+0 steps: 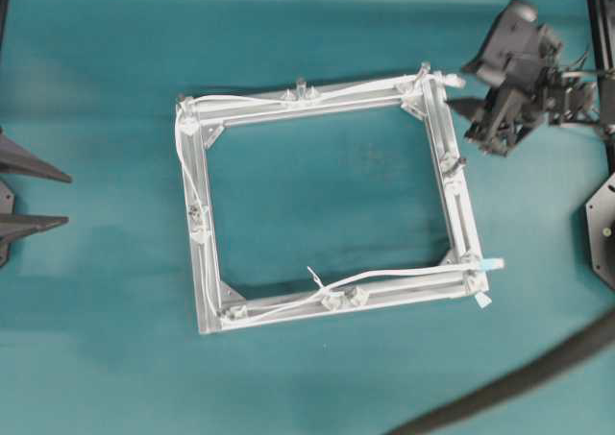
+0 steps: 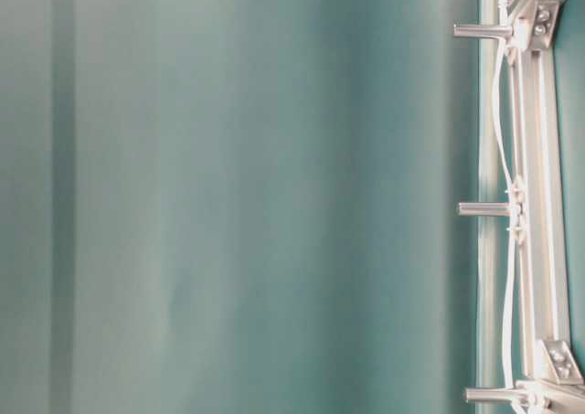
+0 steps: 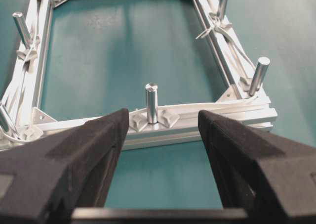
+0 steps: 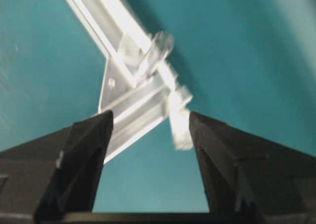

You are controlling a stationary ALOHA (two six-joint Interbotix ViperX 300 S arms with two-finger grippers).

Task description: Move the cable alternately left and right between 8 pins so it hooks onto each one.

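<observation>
Right wrist view blurs the frame corner [image 4: 143,85].

Showing matte black, wedge-shaped fingers [image 3: 79,169] on the left hand [image 3: 160,135]; wearing black housing and thin dark wires around the right hand [image 1: 473,118].

White cable [image 1: 207,104] w/ plug end [image 1: 452,80] runs past 7 of 8 upright pins [image 1: 299,88] on alu frame [image 1: 459,197], lying slack along rails.

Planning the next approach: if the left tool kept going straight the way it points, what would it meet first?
Likely the upright silvery pin on the near aluminium frame rail, centred between the open left tool; depth unclear.
</observation>
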